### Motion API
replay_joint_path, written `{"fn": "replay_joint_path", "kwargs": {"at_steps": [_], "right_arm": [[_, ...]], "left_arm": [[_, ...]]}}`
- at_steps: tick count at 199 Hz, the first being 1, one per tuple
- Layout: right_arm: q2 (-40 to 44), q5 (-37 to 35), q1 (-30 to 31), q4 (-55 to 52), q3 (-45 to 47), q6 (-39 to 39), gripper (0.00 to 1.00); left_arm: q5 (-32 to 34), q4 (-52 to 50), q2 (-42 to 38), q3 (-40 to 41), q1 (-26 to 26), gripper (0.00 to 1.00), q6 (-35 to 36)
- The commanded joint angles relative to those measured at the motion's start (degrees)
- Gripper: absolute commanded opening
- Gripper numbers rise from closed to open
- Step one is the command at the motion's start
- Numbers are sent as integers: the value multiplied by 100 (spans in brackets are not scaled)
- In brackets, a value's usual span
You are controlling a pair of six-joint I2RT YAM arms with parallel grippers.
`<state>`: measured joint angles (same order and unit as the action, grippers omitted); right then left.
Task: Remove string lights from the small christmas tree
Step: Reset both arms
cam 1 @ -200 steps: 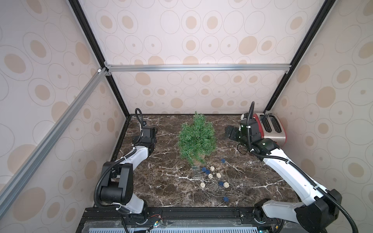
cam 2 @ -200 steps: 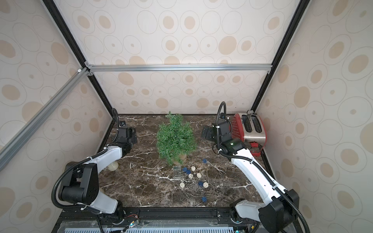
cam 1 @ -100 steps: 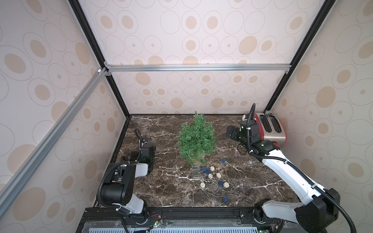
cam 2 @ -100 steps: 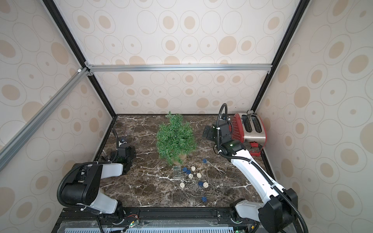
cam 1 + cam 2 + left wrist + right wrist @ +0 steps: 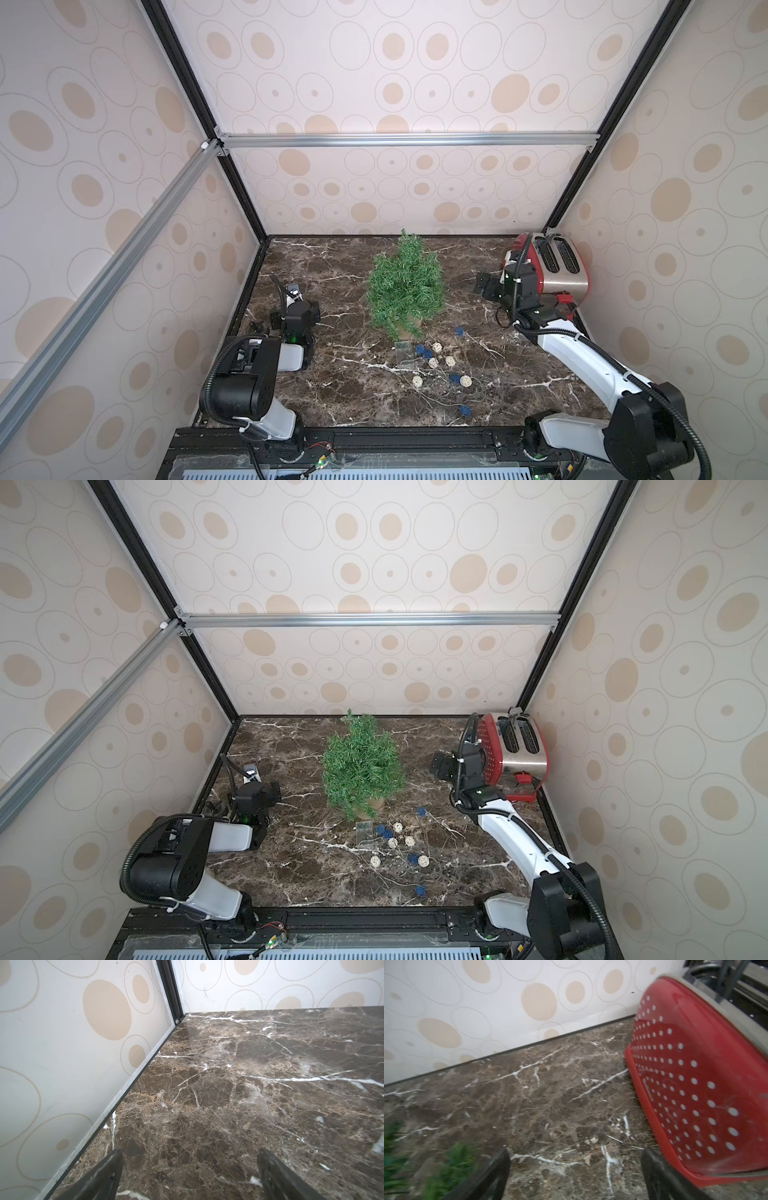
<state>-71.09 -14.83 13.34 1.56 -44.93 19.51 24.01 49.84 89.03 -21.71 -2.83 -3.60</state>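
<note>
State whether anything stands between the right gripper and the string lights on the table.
Nothing visible does. Only bare marble lies between the right gripper and the string lights; the tree stands off to one side.

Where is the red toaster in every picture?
Top view: the red toaster stands in the far right corner.
Top view: the red toaster, same far right corner.
Left wrist: not in it.
Right wrist: close up, its dotted red side beside the open right gripper.
Shared landmark: the marble tabletop, in all four.
</note>
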Motion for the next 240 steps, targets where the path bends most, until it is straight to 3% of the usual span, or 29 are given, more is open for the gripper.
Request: {"fn": "replay_joint_path", "kwargs": {"at_steps": [1,22,40,79,128,240], "right_arm": [[76,-185,-120,1148,569,-988,100],[34,-492,-147,2258,1275,-1834,99],[-208,-766,-189,2401,1499,-2069,99],[-1276,-225,-505,4548,2230,-2288,99],[-1709,786,-1007,4334,2038,-1968,99],[-1701,772,-1010,4377,2067,-1987,100]], "left_arm": [[-39,190,-40,-112,50,99,29],[-37,205,-45,-114,54,99,27],[-38,201,-43,-114,51,99,32],[-34,195,-37,-114,52,99,28],[-40,201,-36,-112,55,99,30],[-37,192,-28,-120,57,99,26]]}}
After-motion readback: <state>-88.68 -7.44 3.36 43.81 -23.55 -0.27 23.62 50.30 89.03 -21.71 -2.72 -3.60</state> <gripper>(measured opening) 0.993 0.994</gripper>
